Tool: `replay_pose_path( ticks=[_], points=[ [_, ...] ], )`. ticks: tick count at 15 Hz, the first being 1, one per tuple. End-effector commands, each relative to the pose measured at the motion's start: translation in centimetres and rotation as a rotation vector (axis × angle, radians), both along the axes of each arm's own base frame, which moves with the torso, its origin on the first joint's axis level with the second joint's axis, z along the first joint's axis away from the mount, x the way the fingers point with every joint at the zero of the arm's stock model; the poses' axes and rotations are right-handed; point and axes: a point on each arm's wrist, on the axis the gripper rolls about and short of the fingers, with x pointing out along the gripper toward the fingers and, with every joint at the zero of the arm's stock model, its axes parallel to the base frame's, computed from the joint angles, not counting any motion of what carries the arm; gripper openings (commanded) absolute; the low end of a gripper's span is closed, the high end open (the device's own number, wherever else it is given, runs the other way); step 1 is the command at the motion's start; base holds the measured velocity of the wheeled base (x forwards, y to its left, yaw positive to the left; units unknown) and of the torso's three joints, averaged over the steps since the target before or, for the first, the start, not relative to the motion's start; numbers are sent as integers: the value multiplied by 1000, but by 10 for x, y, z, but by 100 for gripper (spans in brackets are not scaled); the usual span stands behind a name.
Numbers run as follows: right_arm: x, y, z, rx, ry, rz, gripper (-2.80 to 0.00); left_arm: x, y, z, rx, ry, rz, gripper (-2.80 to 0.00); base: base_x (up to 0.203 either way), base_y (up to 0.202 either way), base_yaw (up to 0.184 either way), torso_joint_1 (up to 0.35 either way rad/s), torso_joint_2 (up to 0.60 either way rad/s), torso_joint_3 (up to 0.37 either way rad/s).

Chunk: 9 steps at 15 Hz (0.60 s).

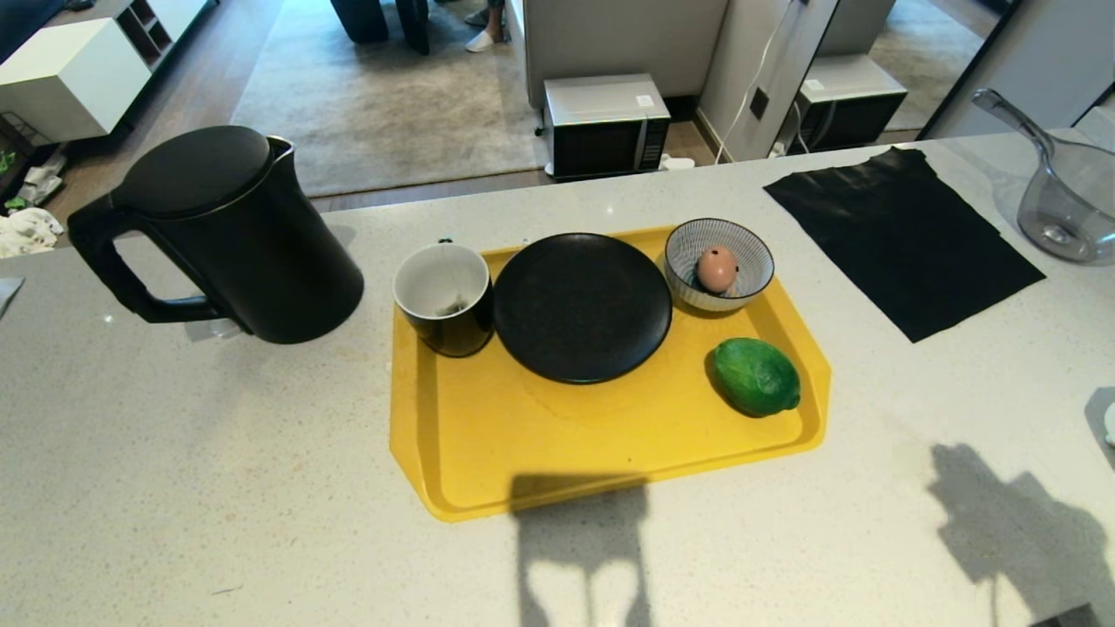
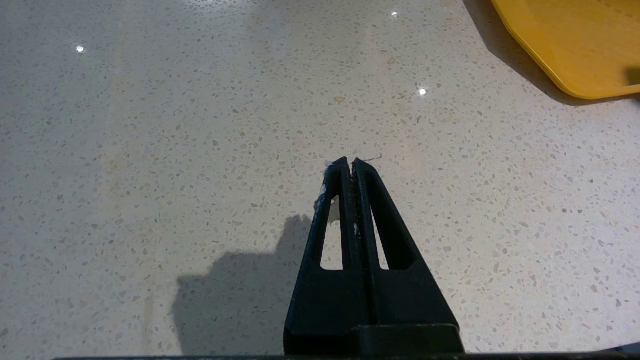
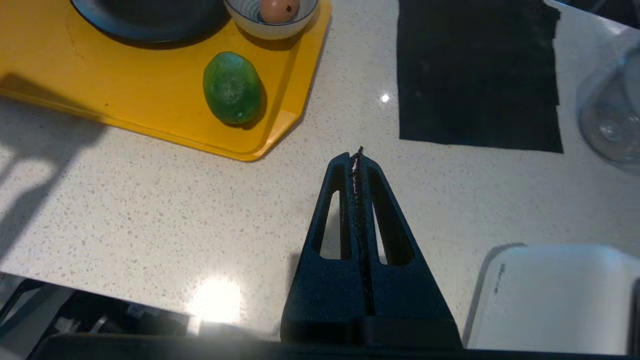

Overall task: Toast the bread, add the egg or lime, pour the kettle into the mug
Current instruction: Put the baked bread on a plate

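Note:
On the counter stands a yellow tray [image 1: 488,453]. It carries a black mug [image 1: 444,300] with a white inside, a black plate [image 1: 582,306], a striped bowl [image 1: 692,292] with a brown egg [image 1: 716,268] in it, and a green lime [image 1: 756,376]. The tall black kettle [image 1: 235,235] stands to the left of the tray. No bread shows in any view. Neither arm shows in the head view. My left gripper [image 2: 349,162] is shut and empty over bare counter near the tray's corner [image 2: 575,50]. My right gripper [image 3: 356,156] is shut and empty, short of the lime [image 3: 232,87].
A black cloth [image 1: 897,235] lies flat to the right of the tray, with a clear glass jug [image 1: 1067,196] beyond it at the counter's right end. A white appliance [image 3: 555,300] sits beside my right gripper. Past the counter's far edge, a microwave [image 1: 605,122] stands on the floor.

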Motion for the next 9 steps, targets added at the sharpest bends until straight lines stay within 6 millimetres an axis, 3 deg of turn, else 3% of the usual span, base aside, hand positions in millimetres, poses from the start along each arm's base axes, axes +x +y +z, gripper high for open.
replay_pose_path(
  ticks=[1,5,9],
  points=[
    [-44,-9,-12,46,-105,-72,-280,1,0,-5,-1,16,0,-280,0,0,0,0,0,0],
    [-84,-15,-36,121,-151,-202,-280,1,0,-5,-1,16,0,-280,0,0,0,0,0,0],
    [-80,-17,-46,224,-104,-296,-280,1,0,-5,-1,16,1,-280,0,0,0,0,0,0]
  ],
)
